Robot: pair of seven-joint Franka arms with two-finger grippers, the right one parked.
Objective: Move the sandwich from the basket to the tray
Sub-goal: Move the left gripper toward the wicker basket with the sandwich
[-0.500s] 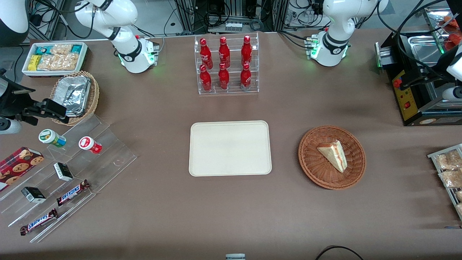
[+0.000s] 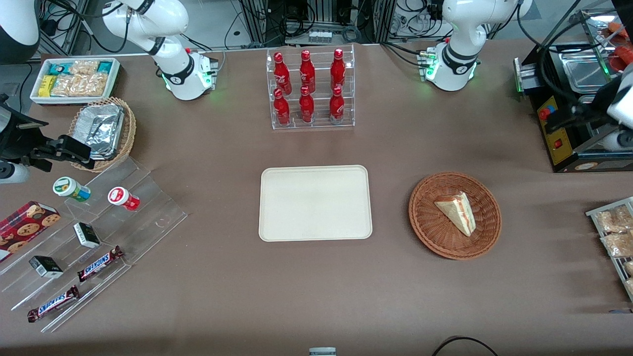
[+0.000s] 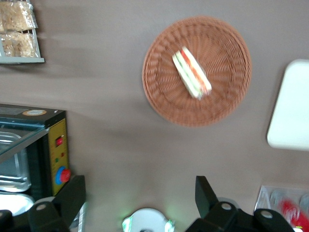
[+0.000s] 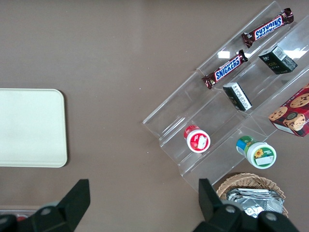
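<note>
Since 0.5 s ago our left arm has shifted near the black machine (image 2: 568, 133); sandwich (image 2: 457, 211), basket (image 2: 429, 225) and tray (image 2: 315, 202) haven't budged. Our end effector (image 3: 140, 195) hangs high over the bench (image 2: 316, 287), fingers spread wide, holding nothing. Next, approx: centre over the wedge, descend straight, pinch across bread faces gently.

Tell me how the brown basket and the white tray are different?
The basket is round, woven and reddish-brown; the tray is rectangular, smooth and cream-white. The basket holds the sandwich; the tray holds nothing. Both sit flat on the table. The gripper hangs high above the table, jaws open.
</note>
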